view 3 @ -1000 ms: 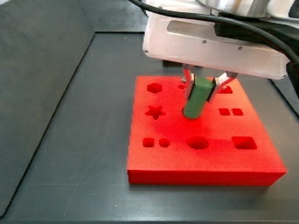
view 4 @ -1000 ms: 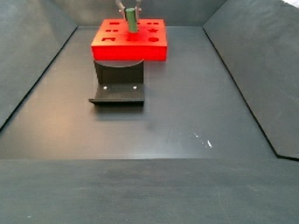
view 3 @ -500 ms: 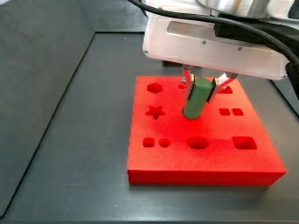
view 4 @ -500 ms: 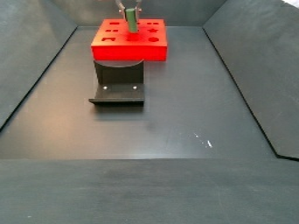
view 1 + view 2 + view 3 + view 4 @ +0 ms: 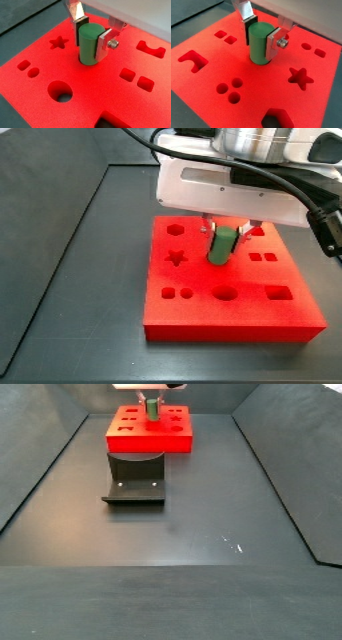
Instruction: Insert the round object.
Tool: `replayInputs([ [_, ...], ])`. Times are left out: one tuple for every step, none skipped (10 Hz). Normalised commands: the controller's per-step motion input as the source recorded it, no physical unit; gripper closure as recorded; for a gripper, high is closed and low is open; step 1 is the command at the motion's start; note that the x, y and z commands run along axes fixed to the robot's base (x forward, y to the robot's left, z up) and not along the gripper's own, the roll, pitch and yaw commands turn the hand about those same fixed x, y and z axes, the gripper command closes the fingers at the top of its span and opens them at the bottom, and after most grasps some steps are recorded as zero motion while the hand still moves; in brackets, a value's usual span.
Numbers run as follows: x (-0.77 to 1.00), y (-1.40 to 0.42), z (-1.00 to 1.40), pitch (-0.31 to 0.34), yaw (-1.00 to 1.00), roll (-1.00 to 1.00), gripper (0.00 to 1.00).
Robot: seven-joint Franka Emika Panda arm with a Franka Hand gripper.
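The tool (image 5: 92, 36) grips the round object (image 5: 89, 45) near its upper end, a silver plate pressed on each side, the peg hanging upright with its foot in the mouth of the red block's (image 5: 80, 90) centre hole. Smooth, stiff and probably light, it could slip or tilt between flat pads, so that high, square hold looks sensible. The round hole (image 5: 61, 91) lies directly under the tool.

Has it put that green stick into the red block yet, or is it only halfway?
Picked up: the gripper over the red block has its jaws clamped on the green peg. In hand: the peg stands with its lower end started in the round hole. Left: the peg is still to be pushed down into the hole.
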Motion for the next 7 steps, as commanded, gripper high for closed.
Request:
replayInputs([
  [-0.09, 0.0, -0.1, -0.136, 0.0, 0.05, 1.0],
  [-0.04, 0.0, 0.0, -0.011, 0.0, 0.0, 1.0],
  [0.0, -0.01, -0.01, 0.0, 0.0, 0.03, 1.0],
  [0.0, -0.06, -0.05, 0.0, 0.0, 0.05, 1.0],
  [0.0, -0.08, 0.0, 0.0, 0.0, 0.04, 1.0],
  [0.0, -0.07, 0.0, 0.0, 0.0, 0.02, 1.0],
  [0.0, -0.01, -0.03, 0.0, 0.0, 0.0, 1.0],
])
